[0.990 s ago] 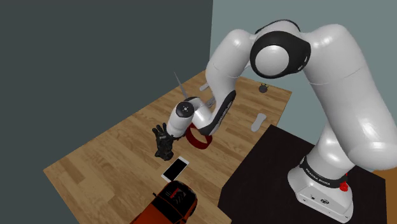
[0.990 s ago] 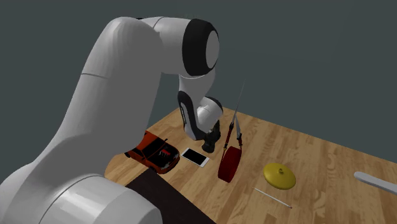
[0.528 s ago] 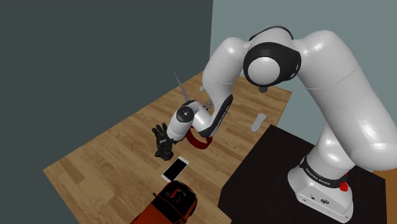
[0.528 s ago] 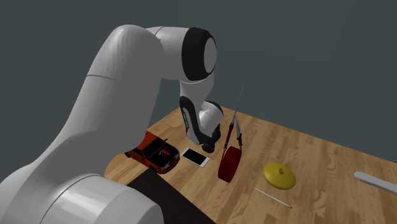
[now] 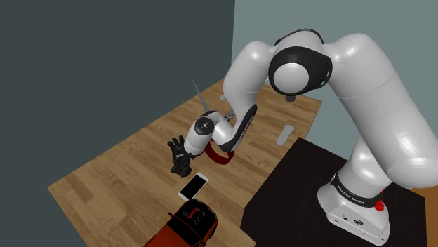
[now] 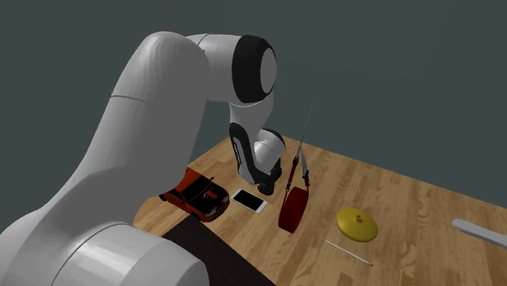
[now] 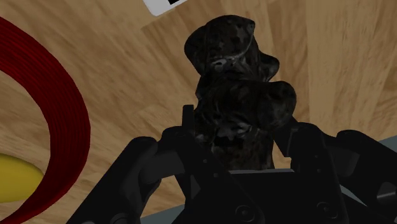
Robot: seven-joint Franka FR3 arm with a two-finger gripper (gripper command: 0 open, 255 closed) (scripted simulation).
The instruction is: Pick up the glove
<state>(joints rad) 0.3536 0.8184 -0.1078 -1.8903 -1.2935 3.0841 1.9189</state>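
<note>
Both jaws press against the black glove (image 7: 236,95) held between them, near the white phone (image 5: 193,186).

Phone (image 5: 194,186) just beside gripper (image 5: 181,161); red hoop (image 5: 220,155) near; bare tabletop (image 5: 109,175) toward shoulder view's left.

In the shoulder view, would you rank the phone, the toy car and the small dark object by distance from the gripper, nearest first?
1. Phone, right beside the gripper, which clasps the glove.
2. Toy car, at the view's bottom edge.
3. Small dark object, far off at the upper right.
</note>
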